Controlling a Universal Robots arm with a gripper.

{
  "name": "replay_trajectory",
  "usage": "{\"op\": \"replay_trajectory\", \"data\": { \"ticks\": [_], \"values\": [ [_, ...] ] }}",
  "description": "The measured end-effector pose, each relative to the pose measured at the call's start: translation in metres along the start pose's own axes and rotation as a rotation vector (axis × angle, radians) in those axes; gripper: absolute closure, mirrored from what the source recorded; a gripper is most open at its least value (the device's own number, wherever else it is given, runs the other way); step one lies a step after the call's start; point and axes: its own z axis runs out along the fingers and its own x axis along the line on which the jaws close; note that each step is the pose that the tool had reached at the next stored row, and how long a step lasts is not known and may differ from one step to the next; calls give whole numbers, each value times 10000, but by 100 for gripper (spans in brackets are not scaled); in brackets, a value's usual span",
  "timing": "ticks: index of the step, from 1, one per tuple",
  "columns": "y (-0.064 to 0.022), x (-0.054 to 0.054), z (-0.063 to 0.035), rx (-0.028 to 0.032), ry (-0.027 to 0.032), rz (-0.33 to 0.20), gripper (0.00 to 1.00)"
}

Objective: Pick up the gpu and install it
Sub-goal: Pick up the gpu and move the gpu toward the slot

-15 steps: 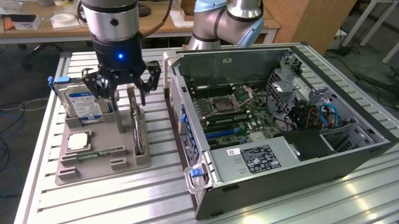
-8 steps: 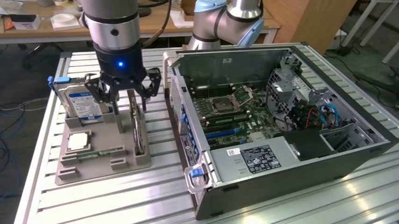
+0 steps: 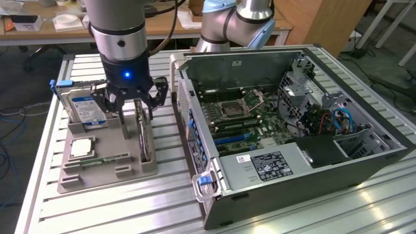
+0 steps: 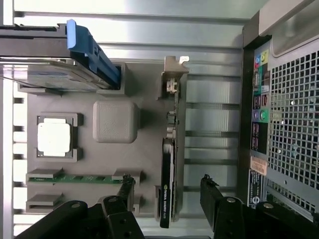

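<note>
The gpu (image 3: 143, 139) stands on edge in a slot of the grey holder tray (image 3: 110, 178), its silver bracket toward the hard drive end. In the wrist view the gpu (image 4: 169, 169) shows edge-on as a thin green card with a black block. My gripper (image 3: 133, 105) hangs just above it, open, with one finger (image 4: 125, 185) on one side of the card and the other finger (image 4: 209, 191) on the other side. The fingers stand apart from the card. Inside the open computer case (image 3: 364, 161) lies the motherboard (image 3: 254, 119).
The tray also holds a silver hard drive (image 3: 85, 109) with a blue label, a square processor (image 3: 83, 146) and a narrow green memory stick (image 3: 101, 160). The case's perforated rear wall (image 4: 289, 129) stands close beside the tray. A second arm (image 3: 234, 22) rises behind the case.
</note>
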Motion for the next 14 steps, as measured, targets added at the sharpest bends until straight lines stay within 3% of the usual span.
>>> {"op": "replay_trajectory", "data": {
  "ticks": [14],
  "values": [
    [-9,0,234,0,0,5,35]
  ]
}}
